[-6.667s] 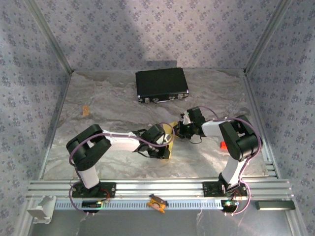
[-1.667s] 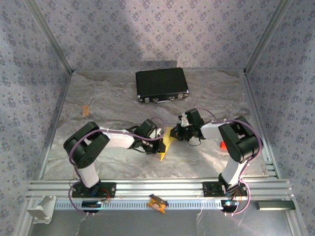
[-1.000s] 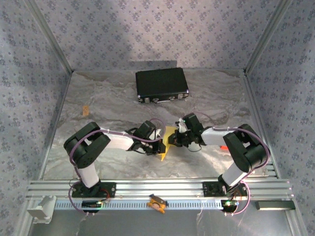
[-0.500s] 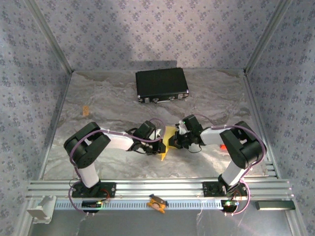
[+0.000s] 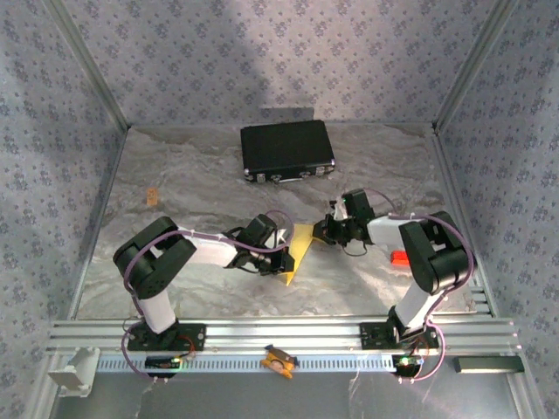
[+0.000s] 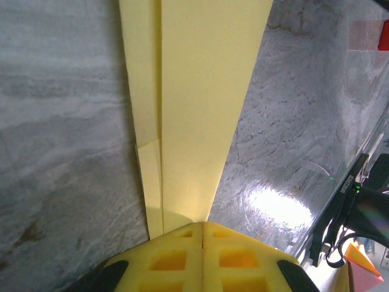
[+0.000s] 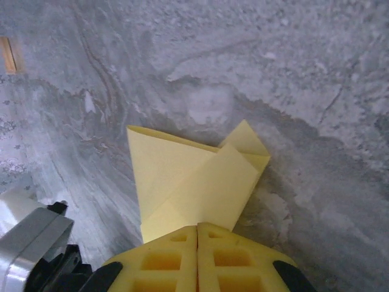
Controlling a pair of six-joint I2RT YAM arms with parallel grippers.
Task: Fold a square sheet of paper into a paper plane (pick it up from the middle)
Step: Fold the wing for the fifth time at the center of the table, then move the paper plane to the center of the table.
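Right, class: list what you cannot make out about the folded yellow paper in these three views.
Top view: on the folded yellow paper the creases are too small to read; the left end effector and right end effector cover parts of its side edges.
Left wrist view: its far end is cut off by the top edge; its near end hides between the pads.
Right wrist view: the pads hide its near edge.

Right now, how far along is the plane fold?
Done: the yellow paper is folded into a narrow layered strip with a long crease. In hand: the left end effector is shut on one end of it and the right end effector is opening at the other. Left: likely the wing folds and release; it doesn't read as a finished dart yet.
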